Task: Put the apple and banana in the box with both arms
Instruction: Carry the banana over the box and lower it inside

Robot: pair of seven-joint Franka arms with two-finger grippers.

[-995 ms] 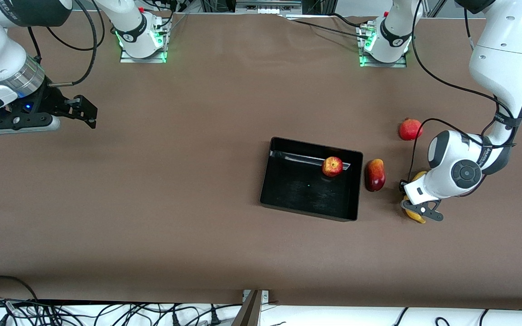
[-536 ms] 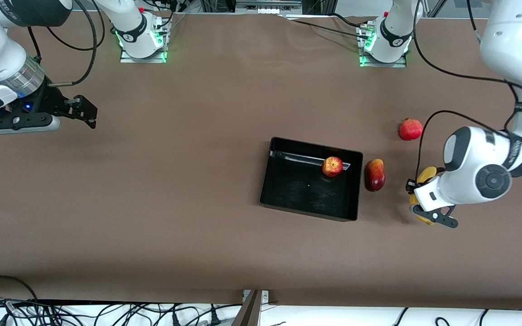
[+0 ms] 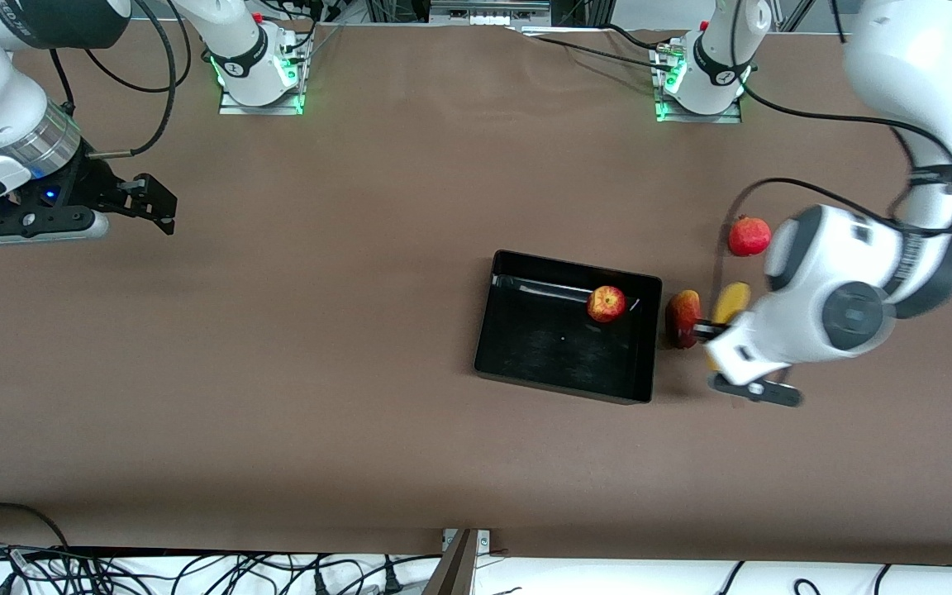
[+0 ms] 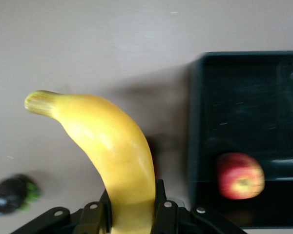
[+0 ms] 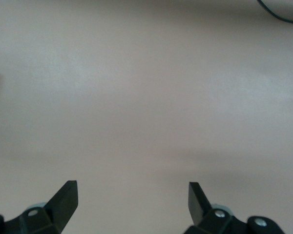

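The yellow banana (image 3: 731, 301) (image 4: 110, 146) hangs in the air in my left gripper (image 3: 716, 351) (image 4: 132, 207), which is shut on its lower part. It is over the table right beside the mango, just outside the black box (image 3: 542, 351) (image 4: 244, 107). The red-and-yellow apple (image 3: 606, 303) (image 4: 240, 175) lies in the box, close to the wall nearest the mango. My right gripper (image 3: 158, 202) (image 5: 132, 197) waits open over bare table at the right arm's end, with nothing between its fingers.
A dark-red mango (image 3: 680, 319) lies on the table against the outside of the box. A red pomegranate (image 3: 749, 235) sits farther from the front camera, toward the left arm's end. Brown tabletop (image 3: 319, 330) stretches from the box to the right arm's end.
My left arm has lifted the banana off the table and carried it toward the box, up to the mango. The right arm has not moved.
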